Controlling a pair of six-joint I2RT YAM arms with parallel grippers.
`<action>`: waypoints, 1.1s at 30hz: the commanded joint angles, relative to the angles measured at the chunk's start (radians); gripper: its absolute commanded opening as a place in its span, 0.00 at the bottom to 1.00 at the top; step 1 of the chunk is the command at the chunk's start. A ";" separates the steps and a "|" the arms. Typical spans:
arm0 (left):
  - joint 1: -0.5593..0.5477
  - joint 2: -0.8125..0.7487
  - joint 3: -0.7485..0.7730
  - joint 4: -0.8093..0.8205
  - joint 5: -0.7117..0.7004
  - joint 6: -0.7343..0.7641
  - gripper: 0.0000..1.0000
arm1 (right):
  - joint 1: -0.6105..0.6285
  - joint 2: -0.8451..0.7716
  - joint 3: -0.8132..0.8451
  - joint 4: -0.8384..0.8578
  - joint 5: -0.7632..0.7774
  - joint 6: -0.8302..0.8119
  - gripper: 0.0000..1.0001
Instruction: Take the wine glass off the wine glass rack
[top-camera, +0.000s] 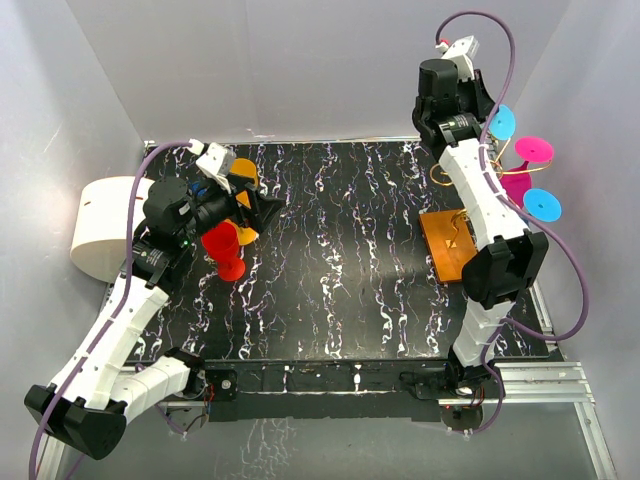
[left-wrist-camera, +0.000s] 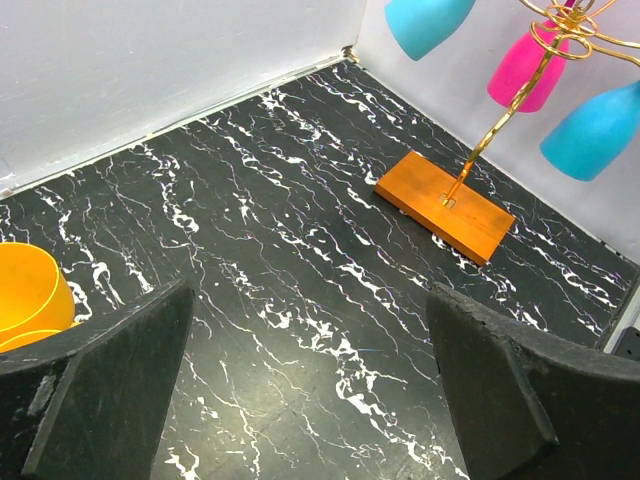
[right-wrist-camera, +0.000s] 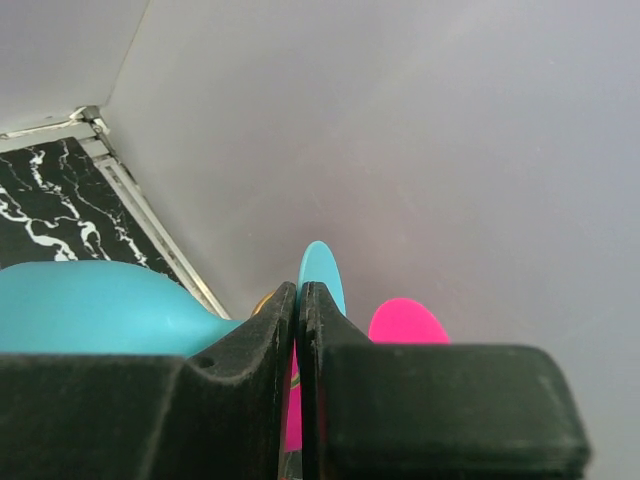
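Seen from above, the wine glass rack stands by the right edge of the black marbled surface. A blue wine glass hangs from it foot-up, toward the far right corner. The right tool is just beside the glass, while the left tool is well apart at the left edge. In the left wrist view, the left tool is spread wide and holds nothing. In the right wrist view, the right tool is nearly closed, apparently pinching the glass's hidden stem.
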 joint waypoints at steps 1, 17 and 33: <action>-0.010 -0.008 0.006 0.014 -0.007 0.017 0.99 | -0.002 -0.056 -0.047 0.211 0.065 -0.135 0.00; -0.026 -0.019 0.004 0.006 -0.030 0.031 0.99 | -0.013 -0.073 -0.155 0.441 0.124 -0.330 0.00; -0.035 -0.023 0.000 0.005 -0.041 0.038 0.99 | 0.012 -0.171 -0.250 0.471 0.129 -0.383 0.00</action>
